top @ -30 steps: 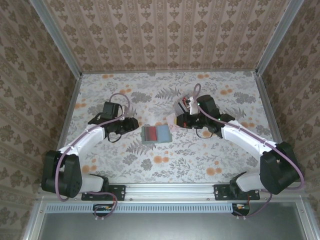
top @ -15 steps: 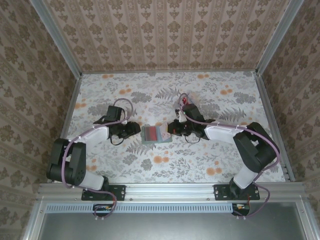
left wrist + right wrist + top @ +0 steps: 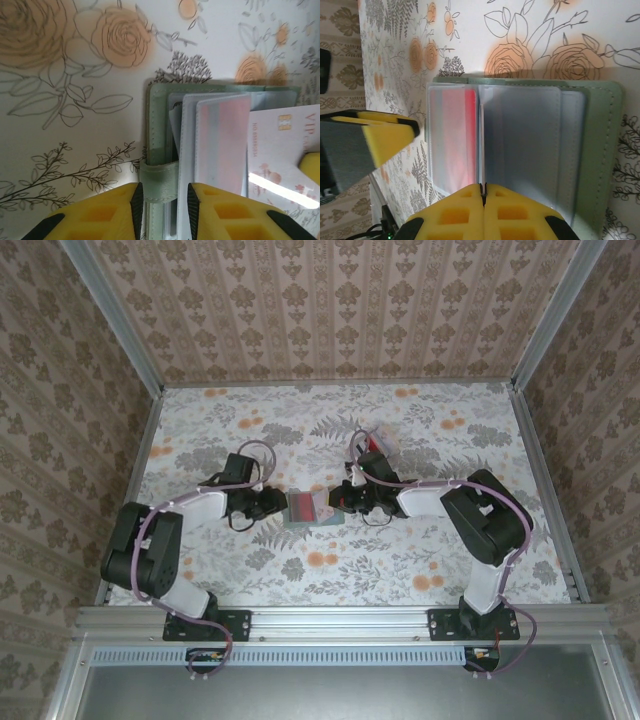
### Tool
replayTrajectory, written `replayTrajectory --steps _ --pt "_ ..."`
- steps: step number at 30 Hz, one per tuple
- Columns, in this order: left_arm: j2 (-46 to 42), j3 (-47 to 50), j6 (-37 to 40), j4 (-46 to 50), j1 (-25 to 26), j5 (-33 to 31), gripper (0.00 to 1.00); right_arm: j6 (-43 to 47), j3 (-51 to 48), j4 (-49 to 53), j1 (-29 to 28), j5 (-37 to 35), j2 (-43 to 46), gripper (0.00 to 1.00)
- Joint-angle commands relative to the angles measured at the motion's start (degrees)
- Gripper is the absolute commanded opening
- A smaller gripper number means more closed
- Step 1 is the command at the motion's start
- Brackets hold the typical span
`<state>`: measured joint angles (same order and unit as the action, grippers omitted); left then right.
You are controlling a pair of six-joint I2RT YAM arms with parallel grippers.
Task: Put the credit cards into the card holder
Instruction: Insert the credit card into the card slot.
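Observation:
The card holder [image 3: 312, 510] lies open on the floral table, grey-green outside [image 3: 600, 150] with clear sleeves inside. A red credit card [image 3: 457, 140] sits in one sleeve [image 3: 222, 145]. My right gripper [image 3: 483, 189] is shut on a pale credit card seen edge-on [image 3: 481, 135]; its printed face [image 3: 280, 150] shows in the left wrist view, its far edge over the sleeves. The left gripper [image 3: 165, 192] is narrowly open, jaws astride the holder's green strap [image 3: 159, 180] at its left edge. From above, the left gripper [image 3: 277, 504] and right gripper [image 3: 338, 500] flank the holder.
The floral table cover [image 3: 420, 560] is ringed by patterned walls [image 3: 330, 310] on three sides, and a metal rail [image 3: 340, 620] with both arm bases runs along the near edge. A yellow finger [image 3: 385, 137] of the left gripper stands left of the holder.
Both grippers have closed in on the holder. The right one came forward and down with its card; the left one slid right to the holder's edge and its jaws narrowed.

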<state>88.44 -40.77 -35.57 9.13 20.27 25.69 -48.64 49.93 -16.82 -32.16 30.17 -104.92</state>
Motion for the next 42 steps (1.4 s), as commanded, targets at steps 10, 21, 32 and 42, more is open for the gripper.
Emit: replayTrajectory --steps 10,21,32,42 --pt "3.95 -1.35 -1.21 -1.10 1.96 -0.64 0.25 0.41 0.73 -0.70 0.09 1.47 1.70 0.04" --pt "3.92 -0.63 -1.96 -1.65 2.14 -0.92 0.23 1.52 2.11 0.21 1.22 1.93 -0.98 0.04" --pt "4.35 -0.62 -2.31 -1.74 2.35 -0.99 0.22 1.52 4.31 -0.03 1.14 5.69 -4.71 0.04" --pt "5.41 -1.48 -2.46 -1.74 3.55 -1.09 0.21 1.13 2.88 -1.15 1.05 6.48 -5.89 0.04"
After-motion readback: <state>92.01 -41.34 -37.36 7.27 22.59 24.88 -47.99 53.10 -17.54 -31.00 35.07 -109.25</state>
